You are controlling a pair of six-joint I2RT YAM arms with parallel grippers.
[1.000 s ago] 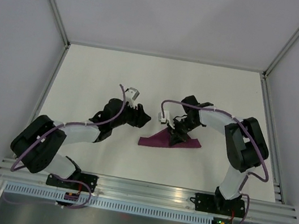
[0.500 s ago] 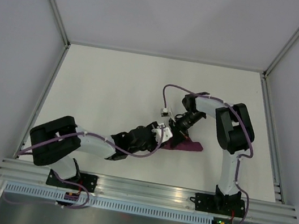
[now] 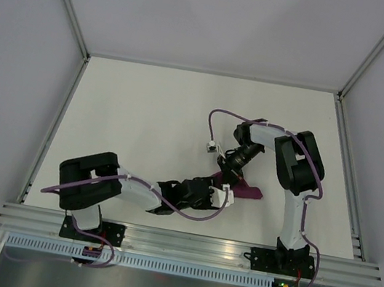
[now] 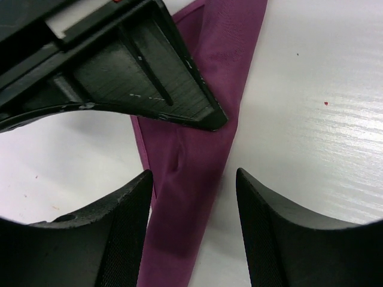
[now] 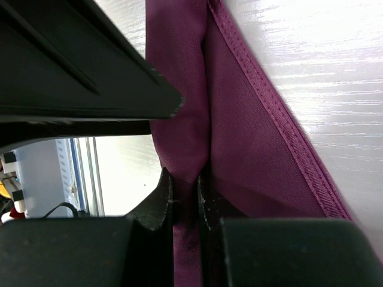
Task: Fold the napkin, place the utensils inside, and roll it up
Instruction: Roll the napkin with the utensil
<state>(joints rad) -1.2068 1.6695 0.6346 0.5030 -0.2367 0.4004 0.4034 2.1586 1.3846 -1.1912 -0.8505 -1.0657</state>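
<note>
The plum-purple napkin lies bunched into a narrow strip right of the table's centre. My right gripper is shut on a fold of it; in the right wrist view the jaws pinch the cloth tightly. My left gripper is open at the napkin's near end. In the left wrist view its fingers stand on either side of the purple strip without closing on it, and a finger of the right gripper sits just above. No utensils are in view.
The white table is fenced by grey walls at the left, back and right. An aluminium rail runs along the near edge. The two arms are crowded close together over the napkin.
My left arm has swung from left of centre across and nearer, to the napkin's near end. My right gripper kept hold of the napkin, which now looks narrower and more bunched.
</note>
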